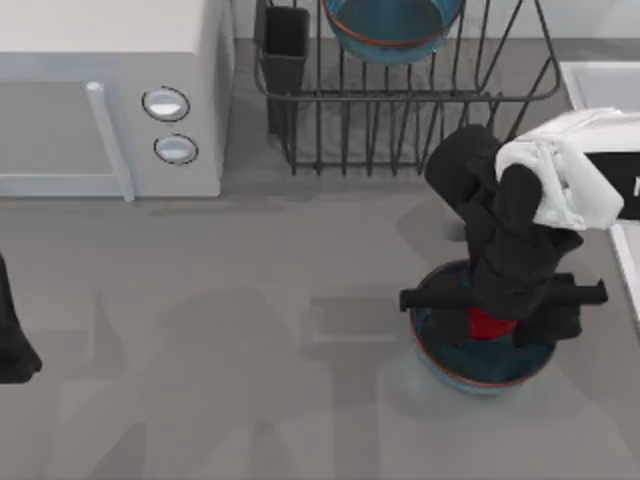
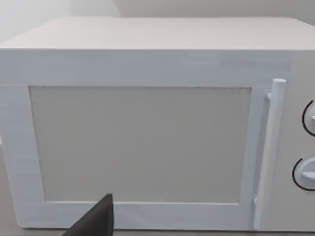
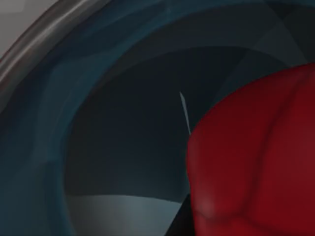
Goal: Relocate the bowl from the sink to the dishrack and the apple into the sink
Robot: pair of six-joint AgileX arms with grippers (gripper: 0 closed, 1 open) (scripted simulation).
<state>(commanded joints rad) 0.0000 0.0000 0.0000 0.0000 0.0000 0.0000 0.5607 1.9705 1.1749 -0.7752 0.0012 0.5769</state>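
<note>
A blue bowl (image 1: 390, 25) with a reddish rim line rests in the dark wire dishrack (image 1: 420, 97) at the back. A second bowl of the same look (image 1: 480, 360) stands on the grey counter at the front right, and the red apple (image 1: 490, 323) lies inside it. My right gripper (image 1: 500, 300) hangs straight over that bowl, right above the apple. In the right wrist view the apple (image 3: 256, 157) looms close against the bowl's dark inner wall (image 3: 98, 123). The white sink (image 1: 600, 75) shows at the right edge, partly behind my right arm. My left gripper (image 1: 10, 340) is parked at the left edge.
A white microwave (image 1: 110, 90) with two round knobs stands at the back left, and its door (image 2: 147, 142) faces the left wrist camera. A black utensil cup (image 1: 285, 45) sits at the rack's left corner. Bare counter stretches across the middle and front left.
</note>
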